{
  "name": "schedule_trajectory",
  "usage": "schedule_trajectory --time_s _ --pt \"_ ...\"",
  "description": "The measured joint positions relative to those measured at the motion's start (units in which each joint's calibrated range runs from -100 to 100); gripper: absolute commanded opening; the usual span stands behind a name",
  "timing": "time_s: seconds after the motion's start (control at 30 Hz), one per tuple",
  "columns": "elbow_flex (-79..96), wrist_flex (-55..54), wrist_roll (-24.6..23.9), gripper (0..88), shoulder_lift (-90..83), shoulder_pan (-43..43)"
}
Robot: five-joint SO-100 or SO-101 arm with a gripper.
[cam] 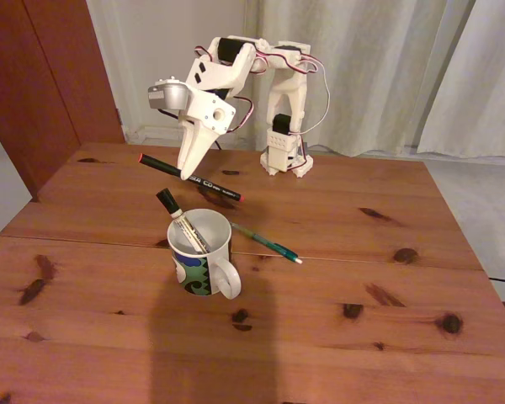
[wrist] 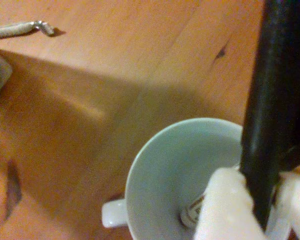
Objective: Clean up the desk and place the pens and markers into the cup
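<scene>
- Right now the white two-finger gripper [cam: 188,172] hangs above and just behind the white ceramic mug with the blue-and-green swirl band [cam: 204,263], clamped on the thin black pen with a red end [cam: 189,177].
- Black pen is held roughly level in the air, behind the mug's rim, red tip pointing left in the fixed view.
- Wrist view: gripper [wrist: 262,200] pinches the dark pen barrel [wrist: 272,100] right over the mug's white inside [wrist: 175,170]; handle sticks out at lower left.
- Thick white marker with black cap [cam: 178,219] stands tilted inside the mug, cap poking above the rim on the left.
- Teal-green pen with white tip [cam: 268,244] lies flat on the table, just right of the mug, not touching it.
- Mug sits near the middle of the knotty reddish-brown pine table [cam: 362,337], handle facing right and toward the camera.
- White arm base [cam: 286,156] stands at the table's far edge, well behind the mug.
</scene>
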Motion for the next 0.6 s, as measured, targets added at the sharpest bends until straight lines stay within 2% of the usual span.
schedule_trajectory --time_s 0.6 --pt "-6.79 0.0 3.76 1.1 1.02 -5.06"
